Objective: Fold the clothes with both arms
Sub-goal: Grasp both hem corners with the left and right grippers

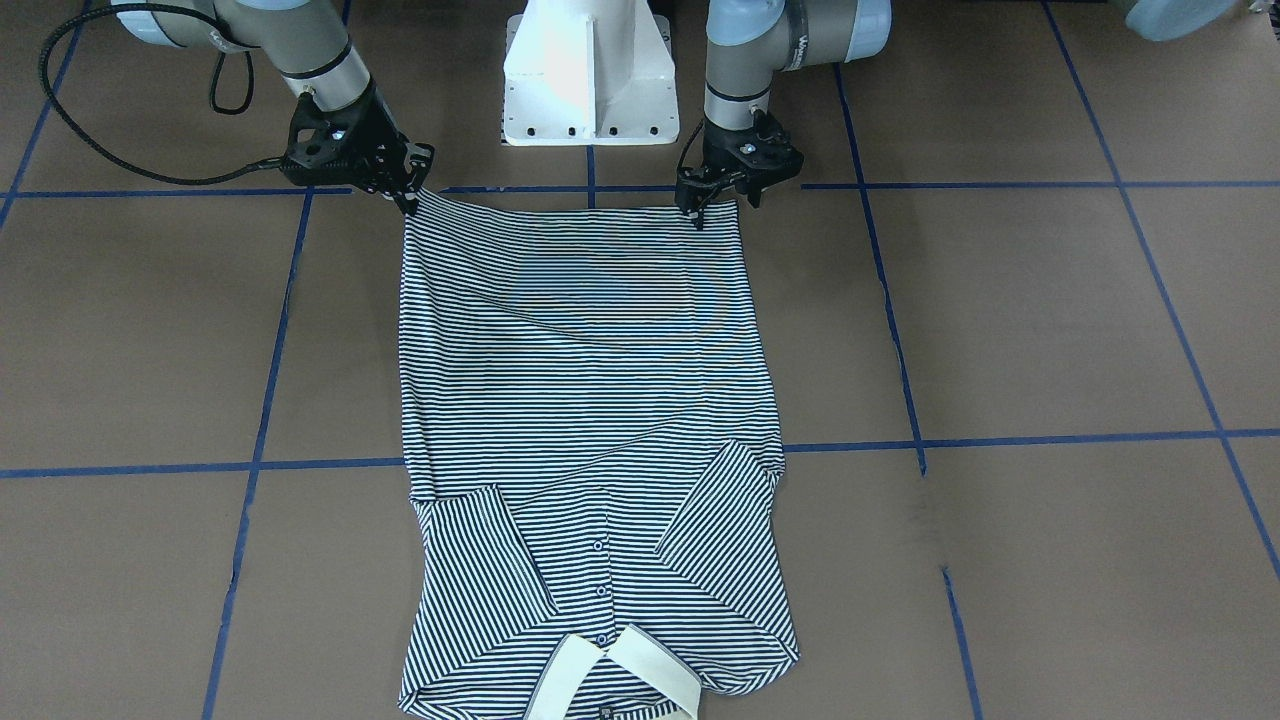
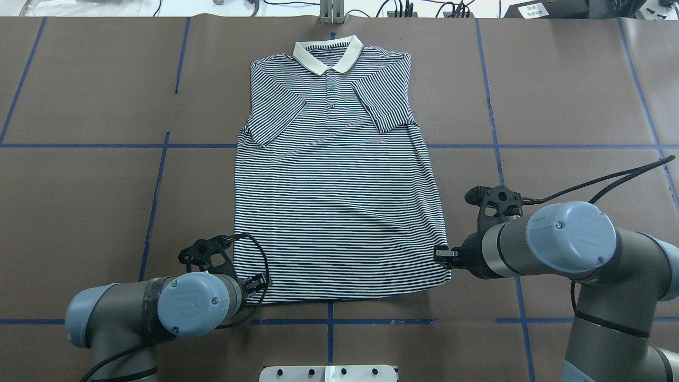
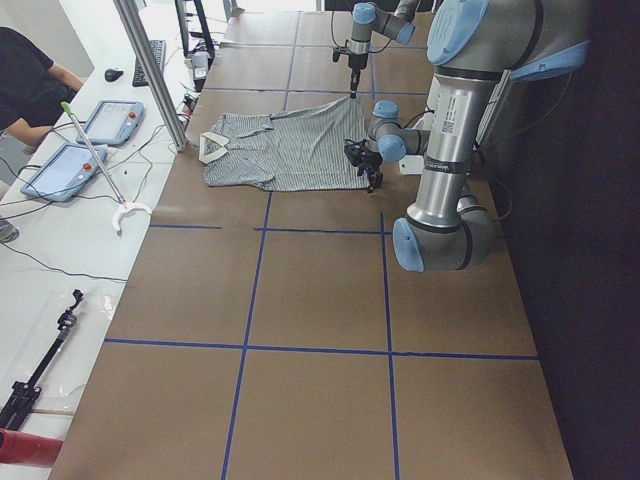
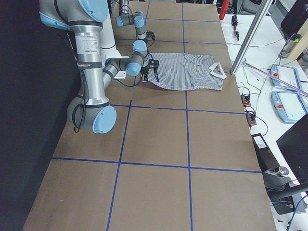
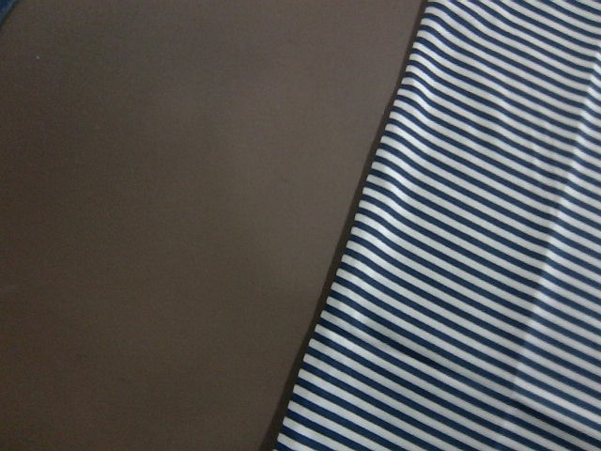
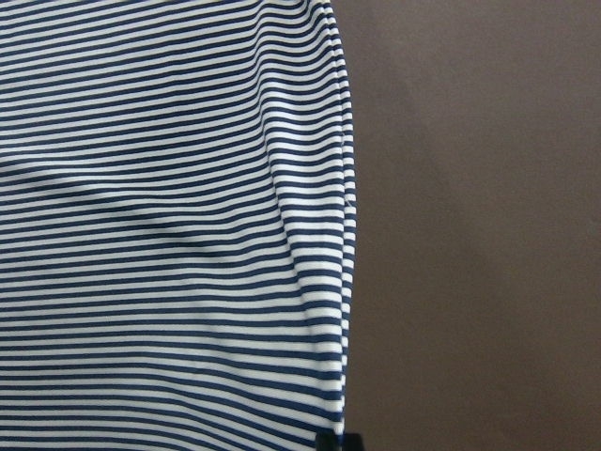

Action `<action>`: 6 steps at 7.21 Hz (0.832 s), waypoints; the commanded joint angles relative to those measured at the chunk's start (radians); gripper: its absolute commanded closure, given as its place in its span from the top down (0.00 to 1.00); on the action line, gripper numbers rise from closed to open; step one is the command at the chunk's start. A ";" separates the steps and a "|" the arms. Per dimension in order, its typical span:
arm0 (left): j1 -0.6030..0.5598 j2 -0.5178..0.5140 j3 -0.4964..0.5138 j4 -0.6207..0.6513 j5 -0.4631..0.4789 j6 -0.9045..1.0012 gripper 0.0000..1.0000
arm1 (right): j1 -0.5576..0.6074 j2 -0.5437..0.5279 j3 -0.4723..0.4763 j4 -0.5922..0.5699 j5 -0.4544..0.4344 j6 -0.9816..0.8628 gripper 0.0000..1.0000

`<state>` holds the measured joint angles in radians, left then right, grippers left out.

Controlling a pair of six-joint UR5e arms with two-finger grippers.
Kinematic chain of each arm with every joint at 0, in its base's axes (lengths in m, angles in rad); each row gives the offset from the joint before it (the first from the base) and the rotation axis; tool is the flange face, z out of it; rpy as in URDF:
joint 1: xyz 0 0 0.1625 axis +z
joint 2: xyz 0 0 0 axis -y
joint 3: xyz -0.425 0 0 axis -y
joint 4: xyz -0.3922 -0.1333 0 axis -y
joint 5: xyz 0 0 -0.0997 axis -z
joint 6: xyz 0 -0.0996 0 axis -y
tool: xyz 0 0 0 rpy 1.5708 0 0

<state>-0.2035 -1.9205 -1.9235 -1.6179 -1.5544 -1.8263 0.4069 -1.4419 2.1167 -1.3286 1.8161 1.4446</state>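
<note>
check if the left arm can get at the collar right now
Probably, but it is a long stretch. The left gripper sits at the near hem corner of the shirt, the collar at its far end; only flat cloth lies between.

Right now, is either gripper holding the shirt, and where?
Yes, the right one: the left gripper and right gripper sit at the hem corners of the shirt; whether the left grips is unconfirmed.

Counter: brown sheet covering (image 2: 79,79), flat, marked into large squares by blue tape (image 3: 250,348).
Side bench: white top (image 3: 60,300) along one long edge of the counter, carrying two tablets (image 3: 110,120) and a keyboard (image 3: 157,60).
Post: bare metal (image 3: 155,75), rising at the bench's edge.
Person: none in view.
Opposite side: dark, nothing readable.
</note>
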 commanded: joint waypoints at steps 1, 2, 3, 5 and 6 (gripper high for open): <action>0.001 0.001 -0.011 -0.004 0.002 0.001 0.96 | 0.001 0.002 0.002 0.000 0.000 0.000 0.00; 0.001 0.001 -0.024 -0.002 -0.001 0.002 0.94 | 0.003 0.000 0.002 0.000 0.000 -0.001 0.00; -0.001 0.004 -0.025 -0.002 0.000 0.001 0.89 | 0.006 -0.003 0.000 0.000 0.002 -0.001 0.00; -0.001 0.003 -0.029 -0.002 0.000 -0.002 0.53 | 0.006 0.000 0.002 0.000 0.002 -0.001 0.00; 0.001 0.003 -0.029 -0.002 0.000 -0.002 0.38 | 0.006 0.000 0.002 0.000 0.002 -0.001 0.00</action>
<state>-0.2037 -1.9174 -1.9514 -1.6199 -1.5540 -1.8281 0.4125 -1.4429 2.1177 -1.3284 1.8177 1.4435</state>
